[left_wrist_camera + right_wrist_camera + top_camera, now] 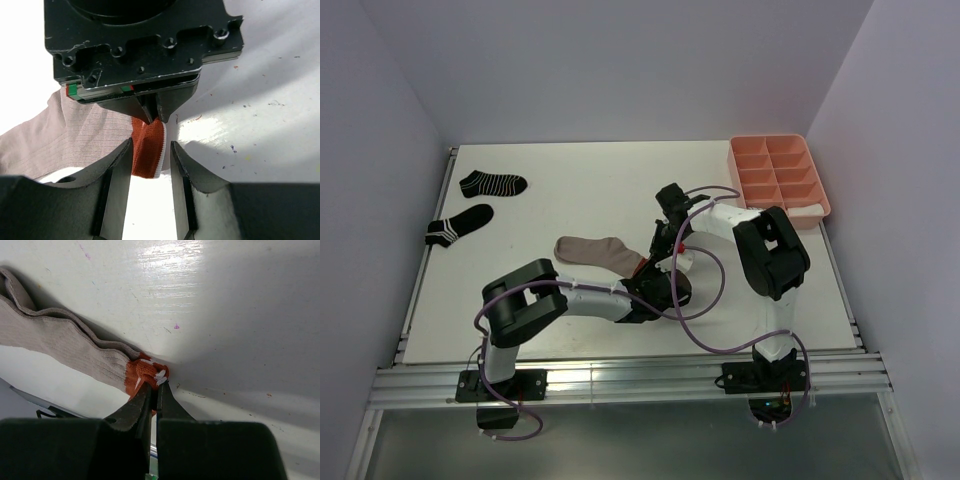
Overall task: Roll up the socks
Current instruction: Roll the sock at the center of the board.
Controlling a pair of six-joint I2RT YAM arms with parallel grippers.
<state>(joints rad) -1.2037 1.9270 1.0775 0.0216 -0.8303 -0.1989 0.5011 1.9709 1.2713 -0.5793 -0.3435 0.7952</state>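
Note:
The taupe sock [590, 250] lies flat mid-table, its red-white cuff [642, 265] toward the arms. My right gripper [156, 382] is shut on the cuff's edge [140, 371], pinching it from above; the sock's body [65, 340] trails off to the left. It also shows in the left wrist view [152, 117], tips closed on the cuff. My left gripper [151, 146] is open, its fingers on either side of the hanging cuff [147, 150], with a gap on the right side. Two black white-striped socks [492, 184] [460, 225] lie at far left.
A pink compartment tray [778, 150] stands at the back right, with something white [802, 212] in its near corner. Purple cables loop from both arms over the table near the grippers. Grey walls close in the table on three sides.

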